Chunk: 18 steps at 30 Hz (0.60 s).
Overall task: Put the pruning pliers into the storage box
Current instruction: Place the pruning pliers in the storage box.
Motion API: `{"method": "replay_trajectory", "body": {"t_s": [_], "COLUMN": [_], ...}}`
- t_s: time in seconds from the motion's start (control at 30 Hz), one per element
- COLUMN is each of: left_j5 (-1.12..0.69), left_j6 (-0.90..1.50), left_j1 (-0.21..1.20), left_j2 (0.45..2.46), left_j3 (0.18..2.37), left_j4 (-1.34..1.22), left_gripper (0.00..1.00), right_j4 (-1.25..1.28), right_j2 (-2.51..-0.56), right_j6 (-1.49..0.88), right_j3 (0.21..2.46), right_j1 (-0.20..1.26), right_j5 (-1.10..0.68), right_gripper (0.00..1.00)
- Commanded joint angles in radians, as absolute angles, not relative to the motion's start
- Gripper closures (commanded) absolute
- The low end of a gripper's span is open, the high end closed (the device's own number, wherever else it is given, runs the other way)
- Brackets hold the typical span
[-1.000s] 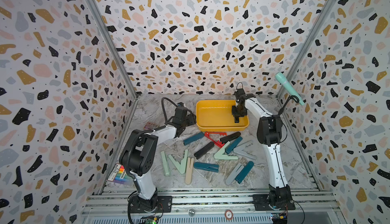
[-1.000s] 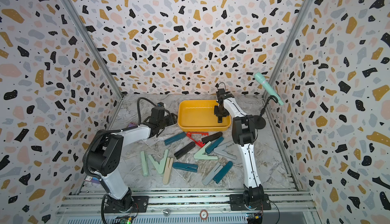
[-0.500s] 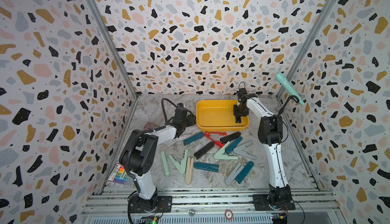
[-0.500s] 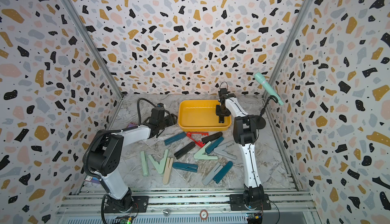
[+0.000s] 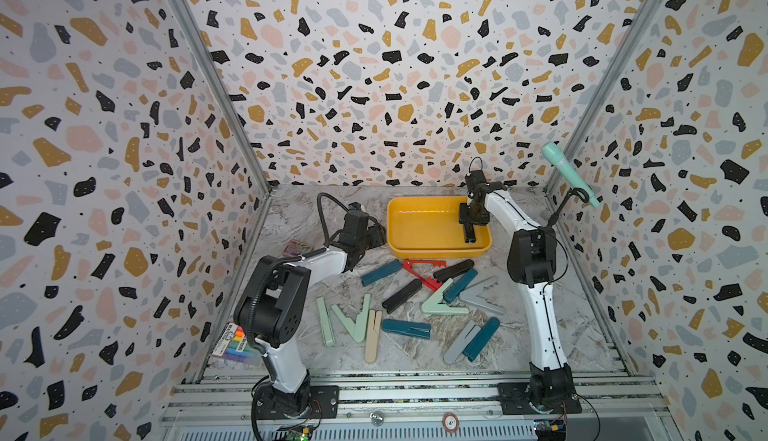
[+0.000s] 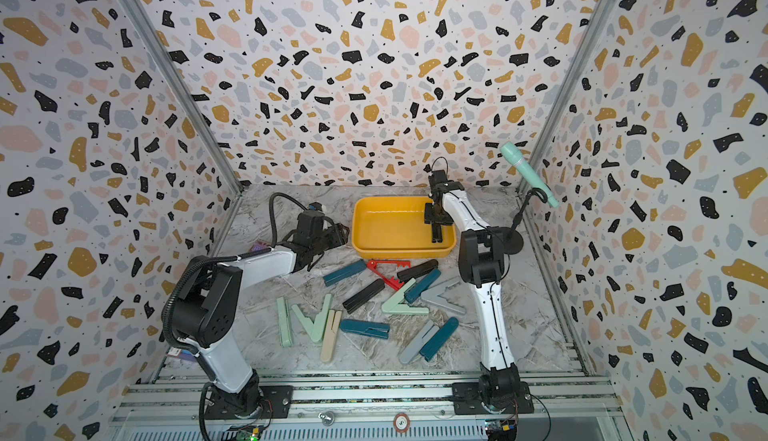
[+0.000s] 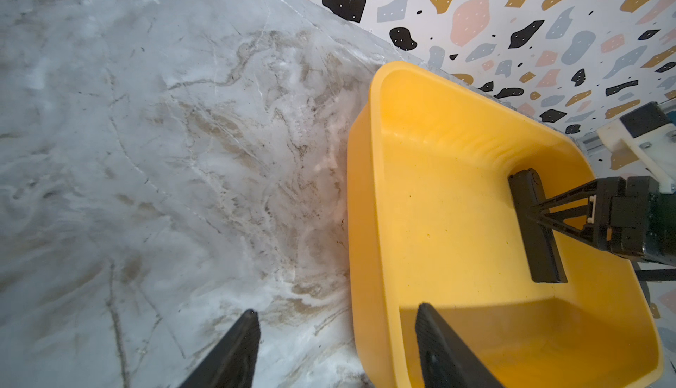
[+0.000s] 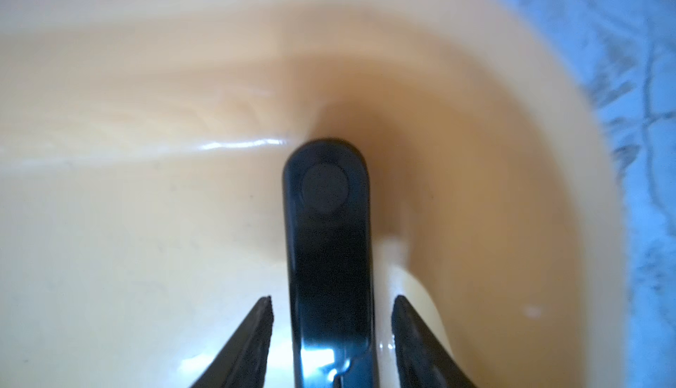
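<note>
The yellow storage box (image 5: pixel 415 202) (image 6: pixel 386 202) stands at the back of the marble table. One black pruning pliers (image 5: pixel 469 233) (image 8: pixel 327 221) lies inside it by its right wall. My right gripper (image 5: pixel 468 223) (image 8: pixel 331 302) hangs over it, open, with a gap on each side of the pliers. My left gripper (image 5: pixel 376 235) (image 7: pixel 336 316) is open and empty, just outside the box's left wall (image 7: pixel 365 221). Several more pliers lie loose in front of the box, among them a red one (image 5: pixel 419 270), a teal one (image 5: pixel 380 272) and a mint one (image 5: pixel 436 304).
A mint-green microphone (image 5: pixel 569 175) on a black stand (image 6: pixel 513 241) rises at the back right, close to my right arm. A purple card box (image 5: pixel 297 247) lies behind my left arm. A pack of coloured markers (image 5: pixel 237 341) sits by the left wall.
The right gripper's jaws have spread apart from the black pliers, which now rests in the box. The left arm has stayed put.
</note>
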<state>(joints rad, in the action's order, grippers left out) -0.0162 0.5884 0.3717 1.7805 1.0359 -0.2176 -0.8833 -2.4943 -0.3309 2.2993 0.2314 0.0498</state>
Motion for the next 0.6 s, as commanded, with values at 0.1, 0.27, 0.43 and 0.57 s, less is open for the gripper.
{"method": "replay_trajectory", "body": {"t_s": [0.1,0.27,0.43,0.57], "left_j5": [0.003,0.033,0.099,0.147], "left_j6": [0.588,0.581,0.573,0.552], "left_j1": [0.368,0.369,0.38,0.399], "left_j2": [1.746,1.716,1.663,1.609], "left_j3": [1.02,0.998,0.957,0.923], "left_j4": [-0.244,-0.244,-0.288,-0.301], "left_gripper": [0.33,0.32,0.21,0.1], "right_j4": [-0.904,-0.892,-0.752,-0.611], "right_j2": [-2.373,-2.306,-2.122,-1.936], "right_j6": [-0.312,-0.253,-0.2,-0.168], "right_j3": [2.35,2.325,2.087,1.814], "right_j1": [0.248,0.27,0.283,0.284], "right_j5": [0.087,0.146,0.157,0.103], "right_gripper": [0.43,0.42,0.38,0.38]}}
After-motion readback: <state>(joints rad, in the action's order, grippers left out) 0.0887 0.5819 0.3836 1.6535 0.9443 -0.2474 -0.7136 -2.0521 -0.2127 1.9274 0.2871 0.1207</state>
